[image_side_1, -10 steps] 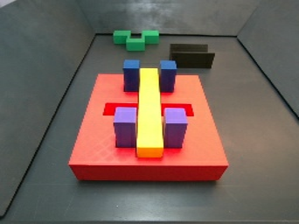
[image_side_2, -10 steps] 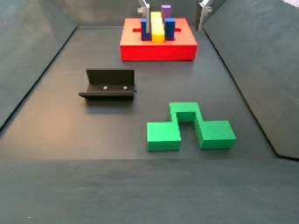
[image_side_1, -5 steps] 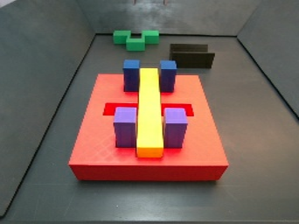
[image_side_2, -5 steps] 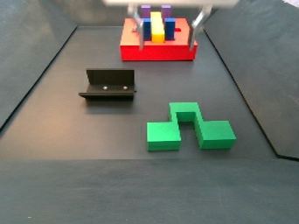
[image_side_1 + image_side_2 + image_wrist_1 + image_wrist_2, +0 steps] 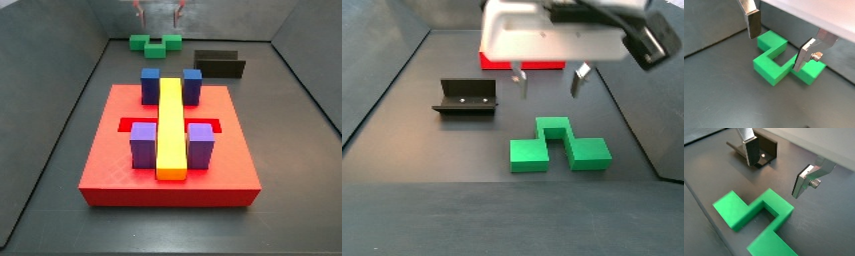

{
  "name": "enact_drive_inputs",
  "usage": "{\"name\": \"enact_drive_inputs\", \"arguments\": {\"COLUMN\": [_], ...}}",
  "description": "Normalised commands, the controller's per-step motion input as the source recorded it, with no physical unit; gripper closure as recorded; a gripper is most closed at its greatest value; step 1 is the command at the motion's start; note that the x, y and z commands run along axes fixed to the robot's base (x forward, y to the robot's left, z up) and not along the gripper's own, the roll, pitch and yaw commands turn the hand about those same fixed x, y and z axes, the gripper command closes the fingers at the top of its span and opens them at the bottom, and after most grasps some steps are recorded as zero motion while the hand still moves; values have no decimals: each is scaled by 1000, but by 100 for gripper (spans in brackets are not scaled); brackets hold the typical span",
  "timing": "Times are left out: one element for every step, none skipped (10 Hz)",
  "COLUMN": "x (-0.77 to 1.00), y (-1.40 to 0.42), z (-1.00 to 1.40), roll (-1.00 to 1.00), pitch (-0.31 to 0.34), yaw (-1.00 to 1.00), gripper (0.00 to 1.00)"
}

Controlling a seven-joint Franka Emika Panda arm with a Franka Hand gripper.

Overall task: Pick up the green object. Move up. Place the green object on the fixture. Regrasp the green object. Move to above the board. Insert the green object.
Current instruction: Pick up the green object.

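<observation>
- The green object (image 5: 556, 144) lies flat on the dark floor (image 5: 449, 160), near the fixture (image 5: 468, 97) but apart from it.
- Its long axis runs across the two side arms (the raised middle points toward the board (image 5: 171, 150)).
- The gripper (image 5: 548, 81) hangs above it, jaws wide apart, holding nothing; fingers (image 5: 752, 22) do not touch the block.

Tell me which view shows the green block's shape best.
A wrist view: the green block fills the picture, unobstructed, raised middle and one side arm clear, the other arm cut off. In the other wrist picture the open tool hangs over it. One side view shows it whole but smaller; the other, tiny and distant.
</observation>
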Motion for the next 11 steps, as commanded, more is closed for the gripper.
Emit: {"name": "enact_drive_inputs", "arguments": {"x": [391,577,511,0,-251,-400,-534,-431,-423,-157,3], "y": [-186,0,0,140,249,174,0,0,0,9,140], "z": [-669,-514,-500,-400,-263,0,443,317,-151,-229,-294], "roll": [213,160,126,73,-33,-150,-51,-39,-37,0,-3], "pitch": [-44,0,21,143,81,0,-129,-129,-190,-76,-70], "yaw": [0,-106,-277,-391,-403,-357,-274,-203,-137,0,46], "gripper": [0,0,0,0,0,0,0,0,0,0,0]}}
